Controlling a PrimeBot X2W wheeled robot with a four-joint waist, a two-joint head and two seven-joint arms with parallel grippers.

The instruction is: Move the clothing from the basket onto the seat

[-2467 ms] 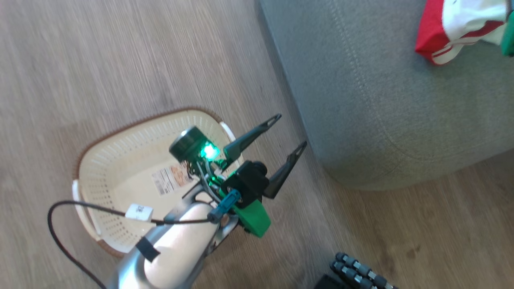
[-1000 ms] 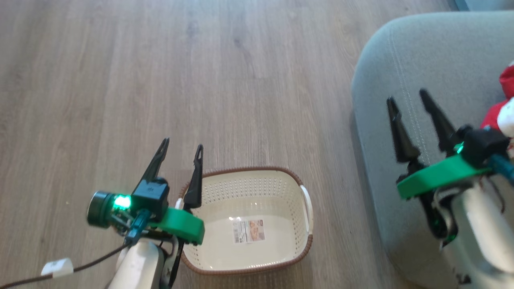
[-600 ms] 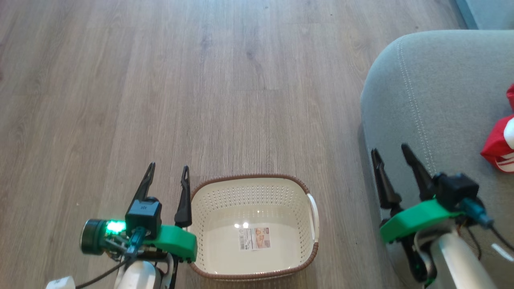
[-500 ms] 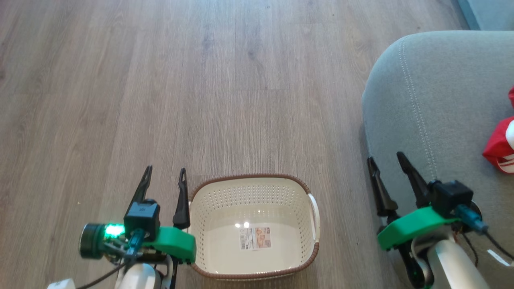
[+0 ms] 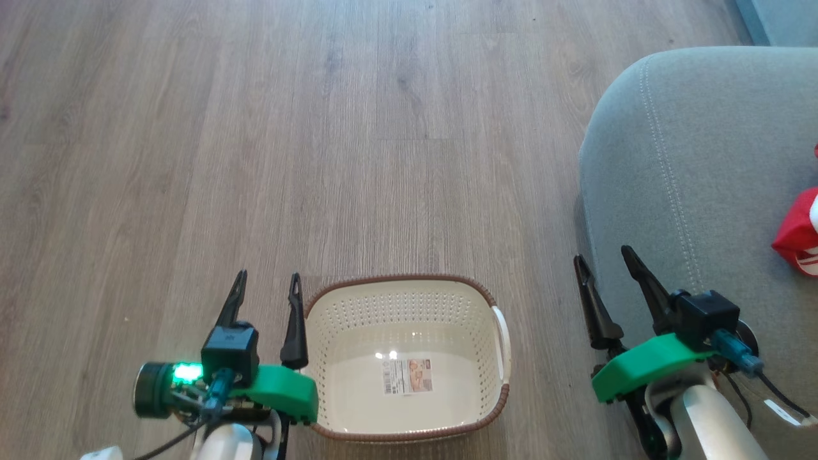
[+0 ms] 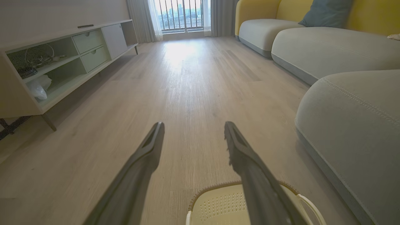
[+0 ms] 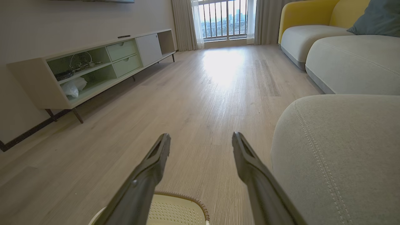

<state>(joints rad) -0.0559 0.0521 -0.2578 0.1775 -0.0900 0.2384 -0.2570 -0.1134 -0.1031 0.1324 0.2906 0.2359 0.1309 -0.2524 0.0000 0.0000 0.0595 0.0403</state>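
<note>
Head view: basket [image 5: 399, 278] at lower centre, cream w/ brown rim, nothing in it but a barcode sticker [image 5: 407, 375]. Clothing [image 5: 797, 235] at right edge, lying on the seat [image 5: 703, 160]: bright red, white trim, partly cut off by the frame. Looks soft, light and limp, prob. drapes when lifted; best pinched at a bunched fold or the white band. Left gripper [image 5: 268, 276] at lower left, fingers parted, holding nothing; right gripper [image 5: 602, 254] at lower right, likewise.

Left wrist view: fingers spread over the floor [image 6: 187, 78], basket rim at bottom.

Right wrist view: same spread, seat at right.
</note>
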